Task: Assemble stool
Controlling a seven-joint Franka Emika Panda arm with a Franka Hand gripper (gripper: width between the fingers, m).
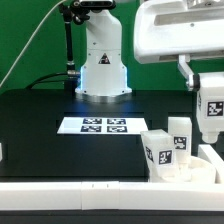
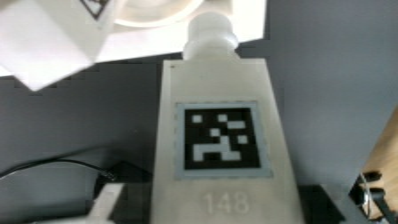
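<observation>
I'm clamping my pincer on one leg, hanging it at the exterior view's right edge. The seat is waiting lower right, two legs standing there; this one isn't fitted yet.

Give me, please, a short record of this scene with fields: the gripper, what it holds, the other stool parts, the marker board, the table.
gripper: shut on a white stool leg, at the exterior view's right
held leg: upright, tagged, with a round peg at one end
other legs: two tagged ones, and, standing side by side on the seat
seat: white, only partly in view at the lower right
marker board: flat on the table, nothing on it
table: black surface
</observation>
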